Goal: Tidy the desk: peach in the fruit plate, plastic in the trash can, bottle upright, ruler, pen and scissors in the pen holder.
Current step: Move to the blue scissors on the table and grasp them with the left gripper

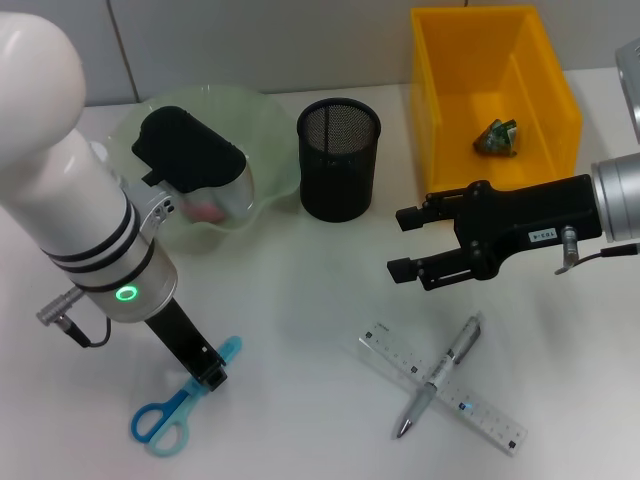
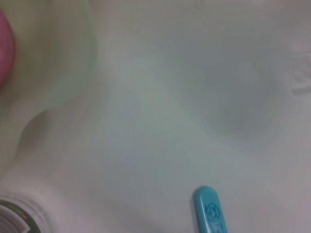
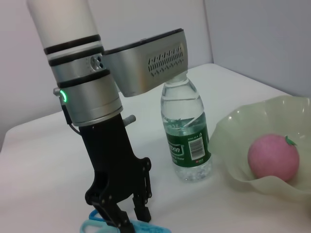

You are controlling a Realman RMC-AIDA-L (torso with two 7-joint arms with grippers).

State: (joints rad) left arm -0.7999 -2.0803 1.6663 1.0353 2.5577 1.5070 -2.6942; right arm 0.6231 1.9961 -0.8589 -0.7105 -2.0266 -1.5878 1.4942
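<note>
White desk point(image 1: 300, 300), pale wall; left gripper point(image 1: 212, 378) closing on scissors point(image 1: 175, 410); right gripper point(image 1: 405, 242) apart.

The left arm point(image 1: 60, 190) is a fat white tube with three black rings around it. Below the rings comes a shiny silver part with a small green light point(image 1: 126, 293) shaped like a ring. A silver plug with a thin black cable point(image 1: 68, 318) sticks out of its side. A silver box with rows of little slots point(image 3: 150, 60) sits on the wrist. The left gripper point(image 3: 121, 211) is black. The right arm point(image 1: 615, 200) is silver too, and the right gripper point(image 1: 408, 243) is black with a small white label point(image 1: 543, 236).
</note>
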